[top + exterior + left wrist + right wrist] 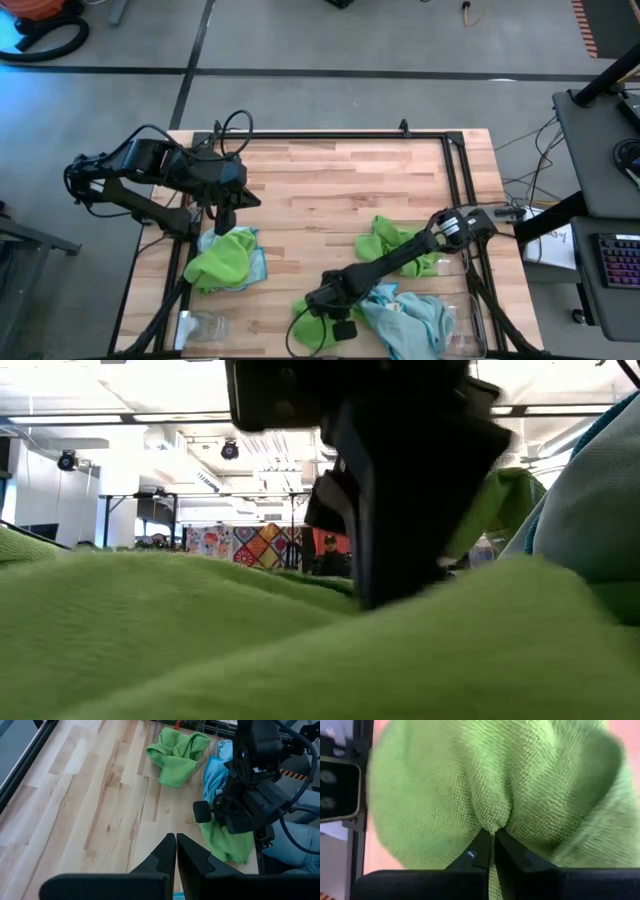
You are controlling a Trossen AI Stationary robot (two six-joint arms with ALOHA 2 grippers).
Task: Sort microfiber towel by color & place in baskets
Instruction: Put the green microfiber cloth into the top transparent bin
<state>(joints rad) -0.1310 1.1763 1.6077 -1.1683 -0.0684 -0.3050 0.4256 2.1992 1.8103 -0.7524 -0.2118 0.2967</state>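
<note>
Right wrist view: the right gripper [492, 836] pinches a puckered fold of a nubby lime green towel [490, 780] at the wooden table's [330, 180] near edge, arm stretched low. Left gripper [176, 840] hovers closed and empty above another green towel [222, 260] on the table's left side.

towels by the near table edge: lime green towel [305, 312], pale blue towel [415, 315]
table [330, 180]: light wood planks, black frame
arms: dark black

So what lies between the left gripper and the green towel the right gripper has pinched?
Bare wooden tabletop, seen in the high view. The left gripper is shut over its own pile; the right gripper is shut on a green towel.
</note>
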